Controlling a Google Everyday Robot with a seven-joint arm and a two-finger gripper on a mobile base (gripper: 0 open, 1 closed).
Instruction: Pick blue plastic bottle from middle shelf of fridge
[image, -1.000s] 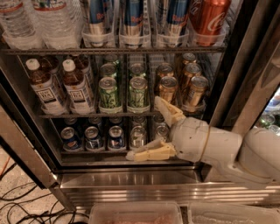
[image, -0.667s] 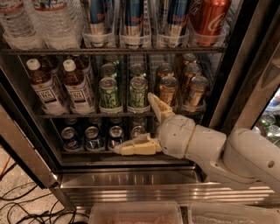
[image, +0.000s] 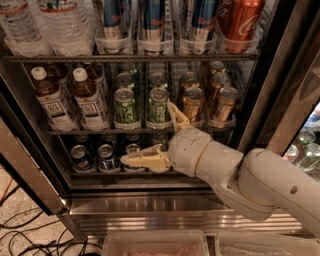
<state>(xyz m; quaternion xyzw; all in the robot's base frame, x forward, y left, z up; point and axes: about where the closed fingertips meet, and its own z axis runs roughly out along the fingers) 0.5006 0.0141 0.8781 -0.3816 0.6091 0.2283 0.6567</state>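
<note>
Here, the gripper (image: 146, 132) is seen in front of the fridge (image: 150, 212), level with the front rail of the middle shelf (image: 65, 131) and right of the rack's centre. Its fingers (image: 146, 159) are spread wide and nothing is held between them. One is pointed toward nine o'clock, across the cans of the bottom shelf. The other is raised toward twelve o'clock, with its tip set before the gap between a green can (image: 159, 106) and a gold can (image: 192, 103). The white arm (image: 250, 182) is brought in from four o'clock.

Two small bottles of brown drink are stood side by side at the left end of the middle shelf: the left bottle (image: 50, 97) and the right bottle (image: 90, 97). Both are upright and are fitted with white caps and white labels printed in dark blue. More of the kind are glimpsed behind them. From the gripper they are found at about ten o'clock, well apart from both fingers. Which of the two is the one meant cannot be told.

At three o'clock of the right bottle, a second green can (image: 125, 106) is placed just beside it. Gold cans are lined up further right. On the shelf above — at twelve o'clock — water bottles (image: 65, 25), tall blue cans (image: 155, 20) and a red can (image: 240, 20) are ranged from left to right. Dark cans (image: 82, 157) are kept on the bottom shelf.
</note>
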